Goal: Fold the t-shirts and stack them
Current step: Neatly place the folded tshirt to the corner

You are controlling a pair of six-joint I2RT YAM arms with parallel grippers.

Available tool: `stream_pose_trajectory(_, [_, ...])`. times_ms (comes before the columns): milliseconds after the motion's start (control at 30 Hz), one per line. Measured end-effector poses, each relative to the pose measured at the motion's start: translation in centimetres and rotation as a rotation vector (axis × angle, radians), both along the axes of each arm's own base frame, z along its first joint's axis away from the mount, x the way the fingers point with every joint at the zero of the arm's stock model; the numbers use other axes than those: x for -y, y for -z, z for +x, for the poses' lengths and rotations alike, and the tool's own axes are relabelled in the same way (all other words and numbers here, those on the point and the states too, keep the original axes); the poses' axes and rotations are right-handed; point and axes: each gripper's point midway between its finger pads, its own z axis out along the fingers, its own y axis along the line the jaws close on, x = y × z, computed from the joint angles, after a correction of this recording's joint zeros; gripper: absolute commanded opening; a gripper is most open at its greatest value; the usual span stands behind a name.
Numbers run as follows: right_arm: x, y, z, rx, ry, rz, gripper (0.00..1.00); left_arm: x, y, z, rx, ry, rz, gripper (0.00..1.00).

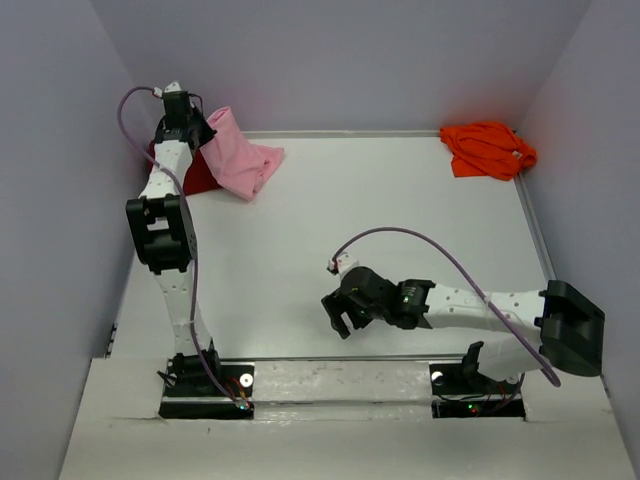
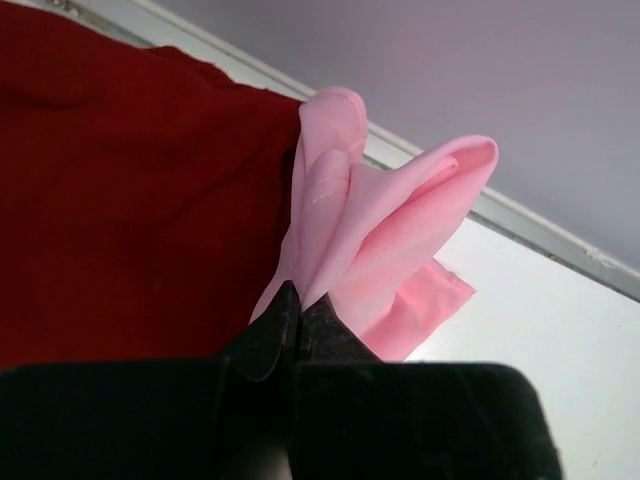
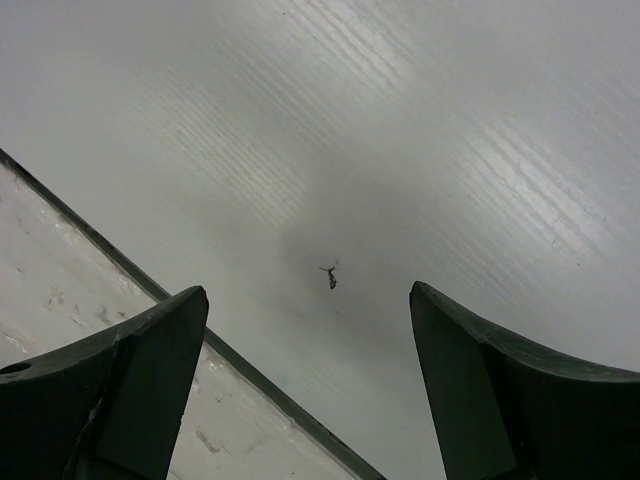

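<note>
The light pink t-shirt (image 1: 240,155) hangs bunched at the table's far left corner, lifted by one end. My left gripper (image 1: 197,128) is shut on that end; the left wrist view shows the pink cloth (image 2: 375,225) pinched between the closed fingertips (image 2: 298,296). The dark red t-shirt (image 1: 196,176) lies under and left of it, mostly hidden by the arm; it fills the left of the left wrist view (image 2: 130,190). The bright orange t-shirt (image 1: 487,148) lies crumpled at the far right corner. My right gripper (image 1: 338,320) is open and empty, low over the table near the front edge.
The white table (image 1: 400,230) is bounded by a thin rail and grey walls on three sides. The front edge strip (image 3: 90,310) runs just under my right gripper. A small dark speck (image 3: 330,275) marks the table between its fingers.
</note>
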Motion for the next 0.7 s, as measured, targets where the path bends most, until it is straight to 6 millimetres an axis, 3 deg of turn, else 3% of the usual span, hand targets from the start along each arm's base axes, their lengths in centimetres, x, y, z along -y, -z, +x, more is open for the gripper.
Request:
stream_pose_trajectory(267, [0.2, 2.0, -0.8, -0.049, -0.020, -0.032, 0.87, 0.2, 0.0, 3.1, 0.051, 0.010, 0.000, 0.00])
stream_pose_trajectory(433, [-0.1, 2.9, -1.1, -0.072, -0.034, -0.044, 0.87, -0.6, 0.3, 3.7, 0.058, -0.011, 0.003, 0.00])
stream_pose_trajectory(567, [-0.3, 3.6, -1.3, -0.088, -0.043, -0.051, 0.87, -2.3, 0.0, 3.8, 0.072, -0.041, 0.004, 0.00])
stream_pose_trajectory(700, [-0.6, 3.9, -1.5, -0.100, -0.052, -0.048, 0.87, -5.3, 0.0, 3.5, 0.081, -0.090, -0.001, 0.00])
